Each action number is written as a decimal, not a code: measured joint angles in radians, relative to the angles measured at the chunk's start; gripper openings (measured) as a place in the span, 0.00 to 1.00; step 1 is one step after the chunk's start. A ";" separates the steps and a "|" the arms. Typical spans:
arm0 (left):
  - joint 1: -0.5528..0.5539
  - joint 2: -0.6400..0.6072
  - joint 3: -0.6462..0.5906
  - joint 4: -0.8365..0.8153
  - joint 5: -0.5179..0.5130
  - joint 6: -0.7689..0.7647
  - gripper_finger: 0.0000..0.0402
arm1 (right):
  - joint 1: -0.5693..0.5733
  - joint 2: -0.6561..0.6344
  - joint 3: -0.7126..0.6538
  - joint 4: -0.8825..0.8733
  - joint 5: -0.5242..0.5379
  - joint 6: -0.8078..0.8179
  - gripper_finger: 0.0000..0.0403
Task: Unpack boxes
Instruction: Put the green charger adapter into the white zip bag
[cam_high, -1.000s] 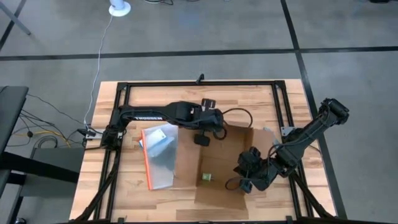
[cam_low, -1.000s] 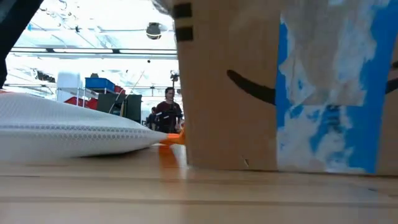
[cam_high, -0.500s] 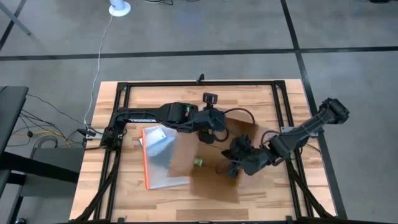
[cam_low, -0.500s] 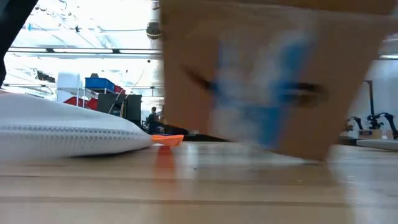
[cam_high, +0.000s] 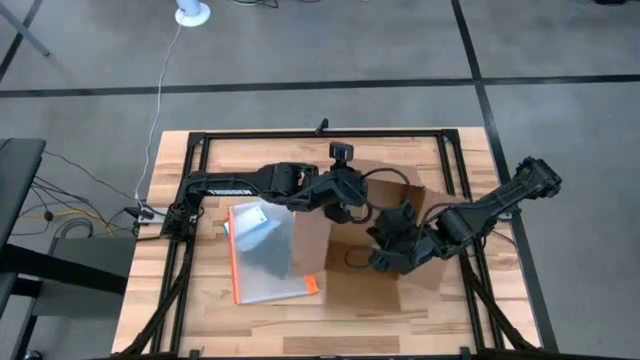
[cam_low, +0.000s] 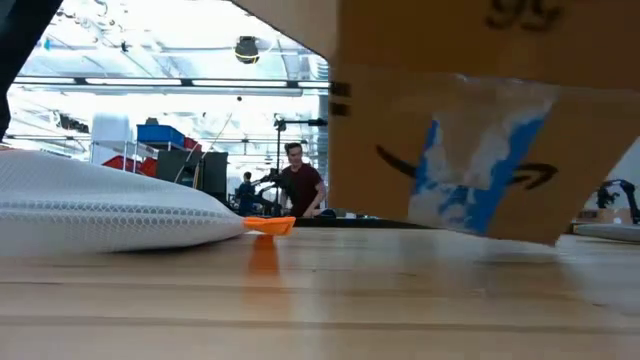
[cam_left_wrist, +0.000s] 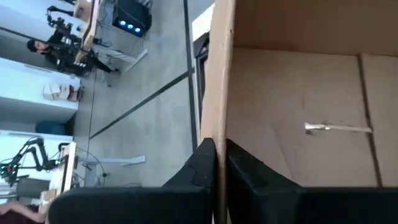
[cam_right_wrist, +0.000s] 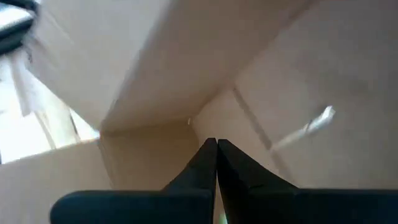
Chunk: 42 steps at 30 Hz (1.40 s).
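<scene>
The left claw gripped one box (cam_high: 355, 255), which hung tilted off the table (cam_high: 200, 310), its low edge clear of the wood in the low view. The left claw (cam_left_wrist: 220, 163) was pressed together on a cardboard wall: one finger lay outside it, the other inside, with the wall's edge running straight up from between them. Beyond that claw, inside the box, a small scrap of torn tape (cam_left_wrist: 336, 129) clung to the far panel. The right claw (cam_right_wrist: 216, 163) sat within the box, its fingers pressed together with hardly a gap; what, if anything, lay between them could not be told. Ahead of it was an inner corner where the panels met.

From above, both claws met near the middle of the table, the left claw (cam_high: 345, 200) at the box's far rim, the right claw (cam_high: 392, 245) just beside it. A pouch (cam_high: 265, 255) with an orange edge lay flat on the left claw's outer side, partly under the box. A person (cam_low: 297, 188) stood in the room behind.
</scene>
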<state>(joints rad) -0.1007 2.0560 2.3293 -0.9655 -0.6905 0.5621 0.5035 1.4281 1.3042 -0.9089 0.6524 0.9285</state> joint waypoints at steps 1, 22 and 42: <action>0.003 0.000 0.000 0.011 -0.003 -0.003 0.00 | 0.000 0.000 -0.022 0.005 -0.005 0.029 0.00; 0.044 0.000 -0.024 0.108 0.035 0.024 0.00 | -0.267 0.034 -0.171 -0.043 -0.348 -0.160 0.22; 0.043 0.004 -0.030 0.112 0.061 0.055 0.00 | -0.349 0.342 -0.166 -0.232 -0.673 -0.346 0.64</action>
<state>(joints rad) -0.0573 2.0598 2.2990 -0.8531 -0.6297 0.6175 0.1542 1.7698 1.1378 -1.1412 -0.0208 0.5827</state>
